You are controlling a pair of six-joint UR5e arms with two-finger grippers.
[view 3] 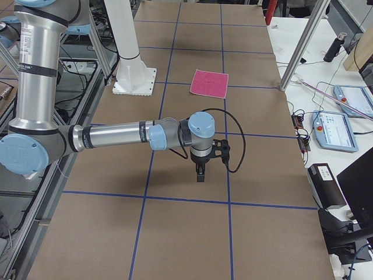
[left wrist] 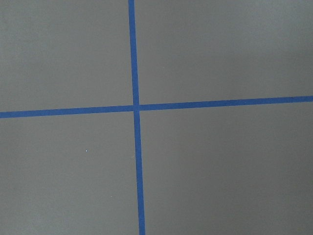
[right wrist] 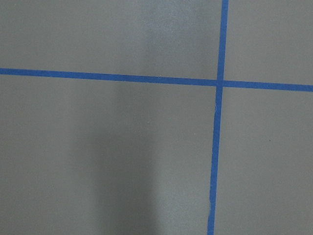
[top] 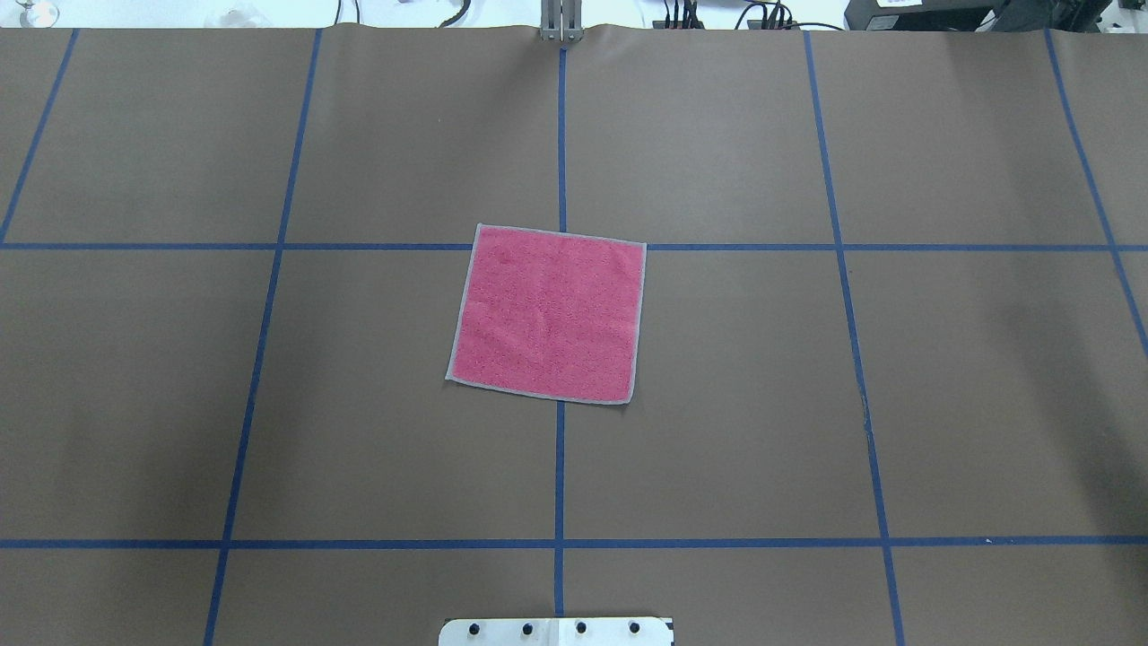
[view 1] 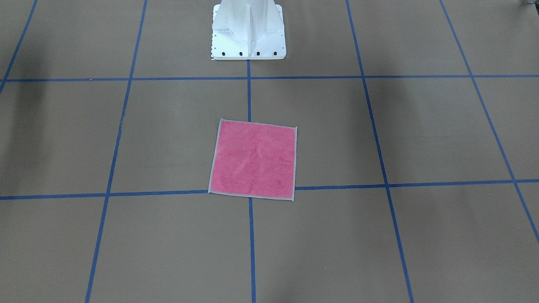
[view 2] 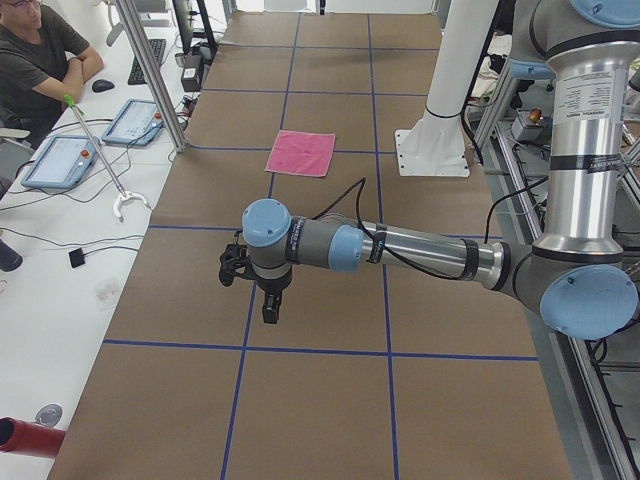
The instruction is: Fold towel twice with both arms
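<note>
Towel (top: 547, 312) lies flat and unfolded, pink face up, over a crossing of blue tape lines (top: 560, 467) on the brown table (top: 762, 404), in line with the white pedestal base (view 1: 248, 33); left gripper (view 2: 270, 312) and right gripper (view 3: 200, 175) point down over bare table, well apart from the towel; whether their jaws are apart or together cannot be told.

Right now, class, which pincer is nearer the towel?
Too close to call: the left pincer hangs well off the towel on the robot's left side, the right pincer likewise on its right.
</note>
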